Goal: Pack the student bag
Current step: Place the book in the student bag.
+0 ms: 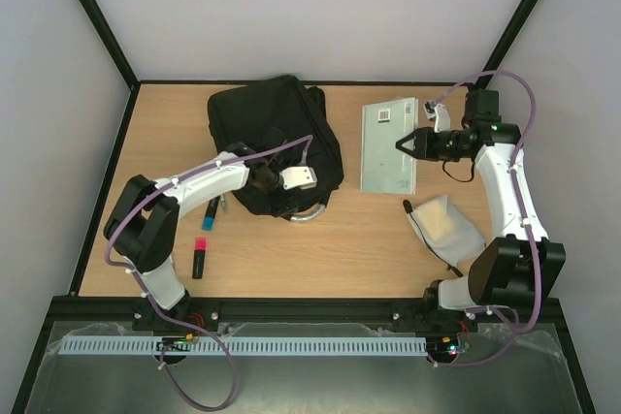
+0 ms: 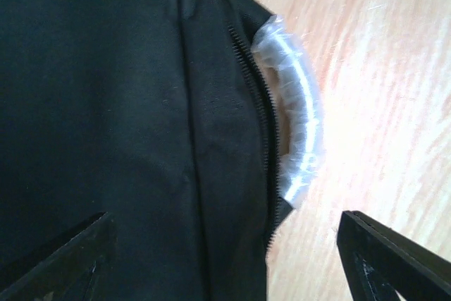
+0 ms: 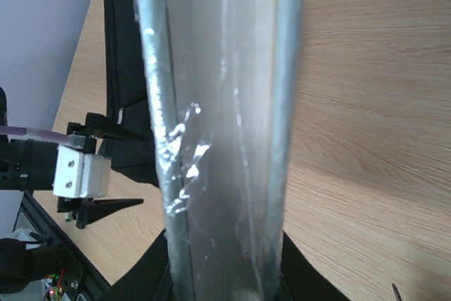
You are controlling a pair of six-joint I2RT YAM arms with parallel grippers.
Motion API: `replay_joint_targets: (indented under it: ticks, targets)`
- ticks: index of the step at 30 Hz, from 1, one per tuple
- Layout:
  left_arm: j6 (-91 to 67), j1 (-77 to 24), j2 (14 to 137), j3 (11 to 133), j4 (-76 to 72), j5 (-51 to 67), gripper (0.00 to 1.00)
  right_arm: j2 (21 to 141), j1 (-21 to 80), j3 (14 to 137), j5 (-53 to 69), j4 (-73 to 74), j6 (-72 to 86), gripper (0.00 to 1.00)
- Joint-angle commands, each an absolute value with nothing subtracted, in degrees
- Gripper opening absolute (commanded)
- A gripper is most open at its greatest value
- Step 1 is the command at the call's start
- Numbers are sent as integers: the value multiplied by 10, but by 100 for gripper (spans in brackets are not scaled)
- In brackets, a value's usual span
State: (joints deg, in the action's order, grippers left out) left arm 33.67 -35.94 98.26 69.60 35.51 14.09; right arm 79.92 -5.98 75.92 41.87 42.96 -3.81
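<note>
Top view: student bag [image 1: 272,138] lies under left hand. Left wrist: left hand [image 2: 225,215] spread wide astride the bag's zip [image 2: 262,103]. Right wrist: hand pinched narrow on wrapped pack [image 3: 225,103]. Judgement: opening stage; zip needs parting next.

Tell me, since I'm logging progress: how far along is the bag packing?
Done: nothing looks packed. The pouch, blue marker and red marker lie out on the table. In hand: the right claw appears to grip the grey wrapped book; the left claw hangs open over the student bag, by its zip. Left: getting everything inside.
</note>
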Motion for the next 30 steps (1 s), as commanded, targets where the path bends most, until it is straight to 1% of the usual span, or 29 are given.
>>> replay_joint_targets:
  ticks: [1,4,12,14,16,18,20,23,24,30]
  targets:
    - [333,-361,1003,694,328,73,87,774,-61,756,455,404,-39,5]
    - [335,-361,1018,695,321,60,82,771,-61,749,458,403,-36,5]
    - [348,-363,1033,687,301,54,60,760,-61,734,451,399,-38,5]
    - [348,-363,1037,690,302,53,50,759,-61,732,451,399,-38,5]
    - [348,-363,1039,695,306,58,37,758,-61,730,451,400,-39,5]
    - [349,-363,1040,702,313,67,27,761,-61,729,452,401,-40,5]
    - [347,-362,1041,710,321,74,19,764,-61,730,455,407,-43,4]
    - [343,-361,1037,724,332,80,5,773,-61,739,464,418,-48,4]
    - [342,-360,1033,730,336,81,3,776,-61,742,467,419,-48,4]
    - [345,-352,991,763,350,83,2,793,-60,735,494,410,-22,3]
